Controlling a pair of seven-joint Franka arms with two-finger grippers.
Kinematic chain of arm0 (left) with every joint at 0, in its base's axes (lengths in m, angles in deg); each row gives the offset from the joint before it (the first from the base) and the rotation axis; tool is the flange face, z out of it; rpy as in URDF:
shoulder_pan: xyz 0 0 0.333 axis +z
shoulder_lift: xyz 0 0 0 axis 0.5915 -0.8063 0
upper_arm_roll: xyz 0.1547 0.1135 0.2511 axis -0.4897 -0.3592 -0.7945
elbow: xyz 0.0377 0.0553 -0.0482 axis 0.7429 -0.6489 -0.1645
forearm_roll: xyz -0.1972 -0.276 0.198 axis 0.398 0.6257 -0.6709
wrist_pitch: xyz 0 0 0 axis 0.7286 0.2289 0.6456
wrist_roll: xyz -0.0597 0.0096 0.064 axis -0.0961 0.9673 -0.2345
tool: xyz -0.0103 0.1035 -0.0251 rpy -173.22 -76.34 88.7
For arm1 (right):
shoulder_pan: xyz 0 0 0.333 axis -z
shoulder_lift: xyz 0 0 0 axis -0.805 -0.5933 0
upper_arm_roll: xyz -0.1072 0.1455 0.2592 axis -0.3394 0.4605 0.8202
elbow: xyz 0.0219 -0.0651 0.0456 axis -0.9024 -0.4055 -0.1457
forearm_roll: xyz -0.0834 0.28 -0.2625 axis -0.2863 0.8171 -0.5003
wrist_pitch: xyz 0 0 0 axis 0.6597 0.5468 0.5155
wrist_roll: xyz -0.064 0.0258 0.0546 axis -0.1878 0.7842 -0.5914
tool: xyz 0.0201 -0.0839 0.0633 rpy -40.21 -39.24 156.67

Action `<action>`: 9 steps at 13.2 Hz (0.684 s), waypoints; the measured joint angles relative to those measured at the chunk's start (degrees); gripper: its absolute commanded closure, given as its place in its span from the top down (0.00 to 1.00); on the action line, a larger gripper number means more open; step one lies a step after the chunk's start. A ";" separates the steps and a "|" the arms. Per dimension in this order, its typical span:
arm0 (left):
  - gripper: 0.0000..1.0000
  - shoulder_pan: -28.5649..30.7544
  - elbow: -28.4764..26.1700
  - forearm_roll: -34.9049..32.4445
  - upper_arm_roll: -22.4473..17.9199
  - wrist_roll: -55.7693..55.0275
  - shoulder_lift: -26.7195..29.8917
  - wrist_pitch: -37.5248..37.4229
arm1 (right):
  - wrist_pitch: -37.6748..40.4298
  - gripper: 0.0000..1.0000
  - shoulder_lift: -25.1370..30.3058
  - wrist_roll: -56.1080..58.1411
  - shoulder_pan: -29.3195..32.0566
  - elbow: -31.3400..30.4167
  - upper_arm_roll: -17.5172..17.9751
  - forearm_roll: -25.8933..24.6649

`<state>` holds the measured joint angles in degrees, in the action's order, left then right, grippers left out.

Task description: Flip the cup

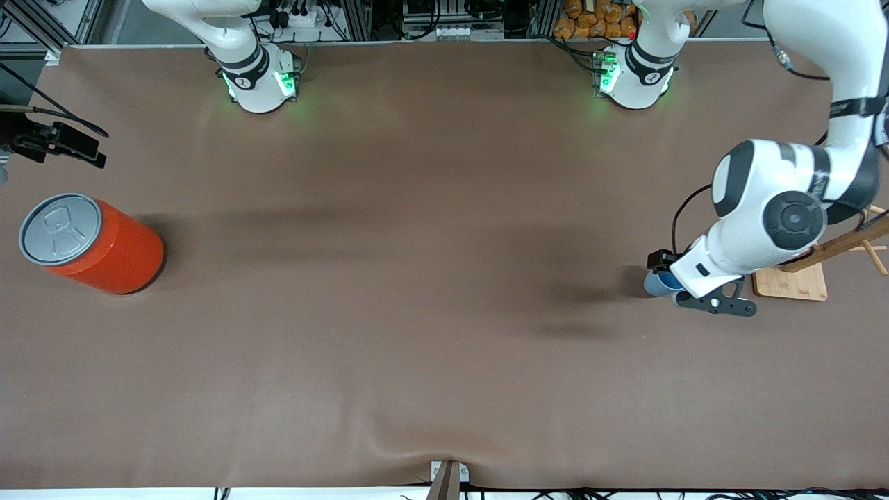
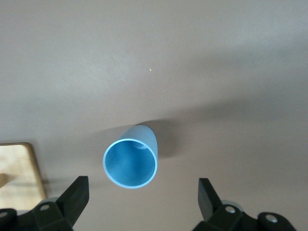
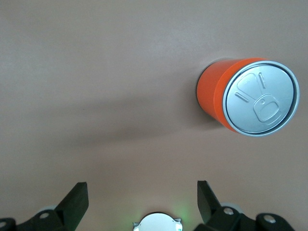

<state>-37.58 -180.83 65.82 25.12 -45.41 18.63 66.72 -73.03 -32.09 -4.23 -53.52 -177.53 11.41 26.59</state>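
The light blue cup (image 1: 655,283) stands rim up on the brown table toward the left arm's end, partly hidden by the left hand. In the left wrist view its open mouth (image 2: 130,163) faces the camera. My left gripper (image 1: 677,283) is moving well above the cup, open and empty; its black fingertips (image 2: 77,195) are spread wider than the cup and do not touch it. My right gripper (image 3: 142,197) is open and empty, up over the table near the red can, and waits.
A large red can (image 1: 94,243) with a grey pull-tab lid stands at the right arm's end, also in the right wrist view (image 3: 248,96). A wooden board (image 1: 792,283) and a wooden rack (image 1: 851,243) lie beside the cup; the board shows in the left wrist view (image 2: 17,168).
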 measured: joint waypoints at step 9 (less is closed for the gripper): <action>1.00 -0.56 14.80 -0.06 -0.22 0.00 3.55 -10.60 | 1.21 1.00 1.90 -0.96 0.09 0.19 -0.44 1.39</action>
<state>-38.14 -166.04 65.76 24.89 -45.41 22.18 56.12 -71.82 -30.19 -5.19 -53.42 -177.34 10.97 27.98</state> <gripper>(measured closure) 0.000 0.000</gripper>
